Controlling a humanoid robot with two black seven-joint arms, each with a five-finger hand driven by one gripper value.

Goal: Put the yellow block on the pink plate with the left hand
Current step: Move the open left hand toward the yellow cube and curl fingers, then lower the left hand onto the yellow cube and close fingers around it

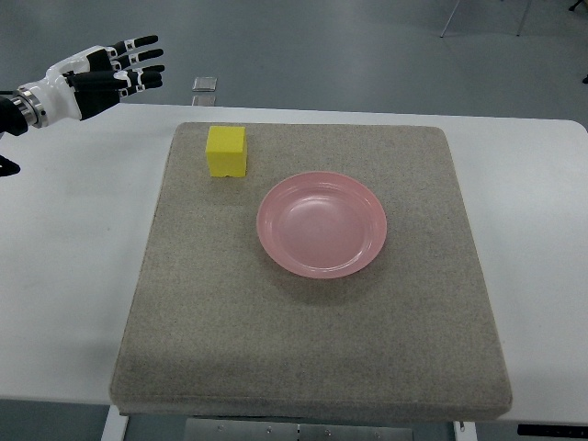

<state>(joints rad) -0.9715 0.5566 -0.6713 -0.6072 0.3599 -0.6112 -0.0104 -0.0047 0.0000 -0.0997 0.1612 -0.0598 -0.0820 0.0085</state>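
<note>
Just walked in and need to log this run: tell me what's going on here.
The robot's left hand hangs open at the upper left, beyond the mat's far left corner, holding nothing. The yellow block sits untouched on the grey mat, apart from the empty pink plate to its right and nearer the camera. The right arm isn't in view.

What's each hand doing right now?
Left hand: open, fingers extended, holding nothing, away from the yellow block.
Right hand: not in view.

Yellow block (226, 152) beside empty pink plate (322, 224)
</note>
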